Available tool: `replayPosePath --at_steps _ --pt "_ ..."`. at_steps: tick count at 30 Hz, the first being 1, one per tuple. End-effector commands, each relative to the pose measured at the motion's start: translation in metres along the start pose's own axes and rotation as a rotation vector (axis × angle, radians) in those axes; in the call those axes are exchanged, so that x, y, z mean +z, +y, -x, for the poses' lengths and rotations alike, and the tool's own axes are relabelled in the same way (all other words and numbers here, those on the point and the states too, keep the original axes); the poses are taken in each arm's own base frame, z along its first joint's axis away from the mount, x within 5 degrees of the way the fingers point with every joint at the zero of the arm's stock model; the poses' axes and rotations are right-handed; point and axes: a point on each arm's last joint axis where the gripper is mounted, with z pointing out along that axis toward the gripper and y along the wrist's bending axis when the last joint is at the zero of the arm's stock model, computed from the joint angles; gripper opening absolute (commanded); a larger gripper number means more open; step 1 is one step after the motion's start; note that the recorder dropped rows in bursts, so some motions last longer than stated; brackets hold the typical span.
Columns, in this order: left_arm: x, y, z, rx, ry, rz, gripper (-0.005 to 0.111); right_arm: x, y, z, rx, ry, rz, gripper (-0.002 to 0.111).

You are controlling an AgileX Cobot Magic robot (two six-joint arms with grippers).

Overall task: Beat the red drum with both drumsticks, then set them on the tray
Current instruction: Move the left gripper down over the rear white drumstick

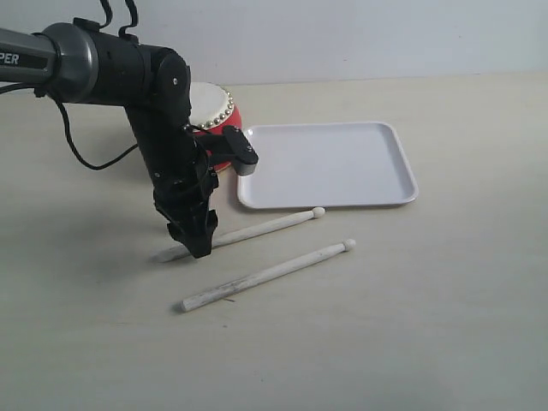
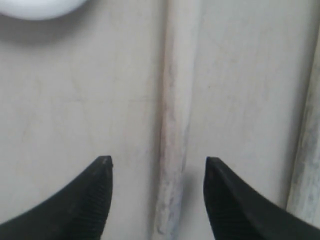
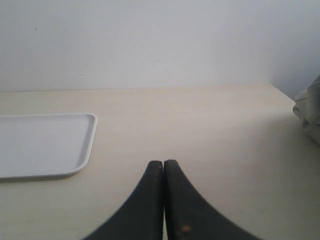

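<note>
Toward the left edge of the desk, the left gripper [image 1: 195,244] is down low over the butt end of the farther drumstick [image 1: 265,226], jaws part open. On the left wrist camera that stick [image 2: 172,125] runs right through the gap between the two black fingertips [image 2: 100,200], with bare desk [image 1: 445,325] showing on either side of it, so neither pad is on the wood. (Whether the tips touch the desktop, I can't tell.)

The nearer drumstick [image 1: 265,275] lies flat just beside it, roughly parallel and closer to the near edge. Both bead tips point toward the right edge, and the two sticks are apart. The farther stick's bead sits right by the near rim of the white tray [image 1: 411,184]; touching or not is too close to call.

The tray lies mid-desk, toward the far edge. The red drum [image 1: 214,104] stands upright near the far left corner with its cream skin up and gold studs showing. It is just beside the tray's left rim and half hidden behind the left arm [image 1: 163,111].

Over on the right, the right gripper [image 3: 163,162] has its jaws pressed tight together above open desk, with a corner of the tray [image 3: 75,150] near it. A crumpled greyish thing [image 3: 307,112] sits at the desk's edge (too little of it shows to name).
</note>
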Motion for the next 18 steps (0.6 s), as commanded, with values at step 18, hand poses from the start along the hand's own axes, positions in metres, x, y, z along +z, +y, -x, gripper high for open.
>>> replayPosePath --at_steps 18 --pt "0.0078 -0.0115 -0.0016 0.068 0.034 -0.025 0.054 0.0 -0.0005 -0.0003 -0.007 -0.011 -0.009 0.0"
